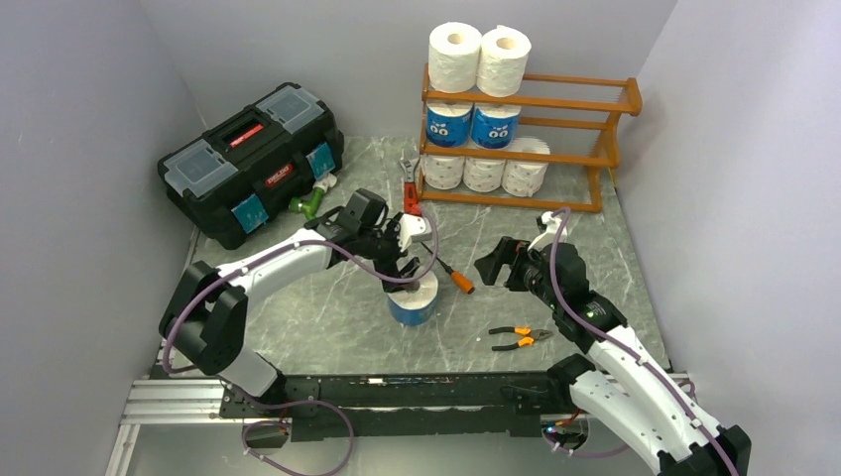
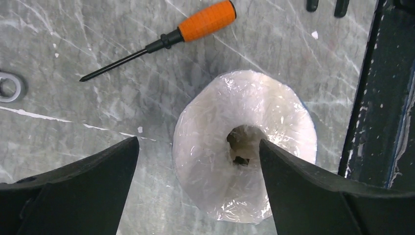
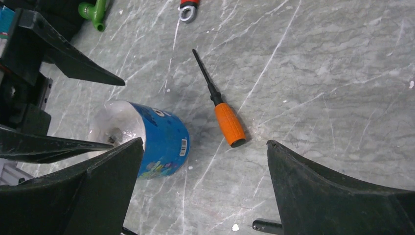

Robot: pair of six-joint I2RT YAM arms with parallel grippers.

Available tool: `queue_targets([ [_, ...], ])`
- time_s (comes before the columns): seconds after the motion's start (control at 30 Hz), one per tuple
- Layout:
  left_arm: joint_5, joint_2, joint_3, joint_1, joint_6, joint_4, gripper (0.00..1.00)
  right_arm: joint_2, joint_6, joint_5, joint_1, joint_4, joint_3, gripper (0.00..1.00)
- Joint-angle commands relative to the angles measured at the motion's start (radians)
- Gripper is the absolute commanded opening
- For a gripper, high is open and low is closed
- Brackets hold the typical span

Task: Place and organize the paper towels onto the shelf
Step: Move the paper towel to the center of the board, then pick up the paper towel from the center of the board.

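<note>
Now, nearest your arm bases: pliers [image 1: 519, 339], orange-handled, lying on the tabletop [image 1: 327, 317].
Next out: one blue-wrapped paper towel roll [image 1: 415, 305], standing on end, the only one not shelved.
Left pincer [image 1: 405, 280]: jaws wide open directly above that roll, one finger over the core hole, the other outside the wall; nothing gripped.
Right pincer [image 3: 205, 141]: open and empty, hovering near the screwdriver [image 1: 458, 279].
Farthest: shelf [image 1: 555, 102], holding seven rolls [image 1: 484, 174]: two white on top, two blue on the middle tier, three white at the bottom.
Step in hand, by my judgement: picking up the eighth roll. Your next move calls for lowering, closing on the roll's wall, then carrying it to the free place beside the blue pair.
</note>
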Motion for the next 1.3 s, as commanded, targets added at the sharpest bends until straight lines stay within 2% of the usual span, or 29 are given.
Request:
queue_targets([
  [0.0,-0.022,-0.082,0.049,-0.009,-0.041,0.048,0.99,-0.011,-0.014,0.020,-0.003,0.007,0.022,0.99],
  [0.1,-0.098,-0.155,0.045,-0.010,-0.101,0.078,0.99,0.010,-0.010,0.001,-0.002,0.021,0.032,0.99],
  [0.23,-0.392,-0.263,0.024,-0.009,-0.293,0.114,0.99,0.082,-0.033,-0.123,-0.002,0.071,0.078,0.99],
  [0.4,-0.821,-0.490,-0.166,-0.008,-0.706,0.156,0.99,0.306,-0.090,-0.281,0.027,0.081,0.211,1.00],
  [0.53,-0.989,-0.649,-0.318,-0.009,-1.009,0.055,0.99,0.495,-0.184,-0.247,0.114,-0.022,0.372,1.00],
  [0.63,-1.029,-0.762,-0.405,-0.009,-1.138,-0.017,0.99,0.571,-0.232,-0.189,0.162,-0.080,0.450,1.00],
  [0.77,-1.048,-0.891,-0.487,-0.009,-1.225,-0.072,0.99,0.680,-0.306,-0.153,0.193,-0.175,0.543,1.00],
  [0.87,-1.050,-0.980,-0.525,-0.009,-1.247,-0.111,0.99,0.734,-0.348,-0.089,0.235,-0.225,0.578,1.00],
  [1.07,-1.010,-1.136,-0.641,-0.008,-1.279,-0.119,0.99,0.808,-0.365,-0.103,0.248,-0.237,0.591,0.97],
  [1.27,-0.976,-1.173,-0.693,-0.008,-1.287,-0.098,0.99,0.857,-0.350,-0.133,0.272,-0.219,0.617,0.96],
])
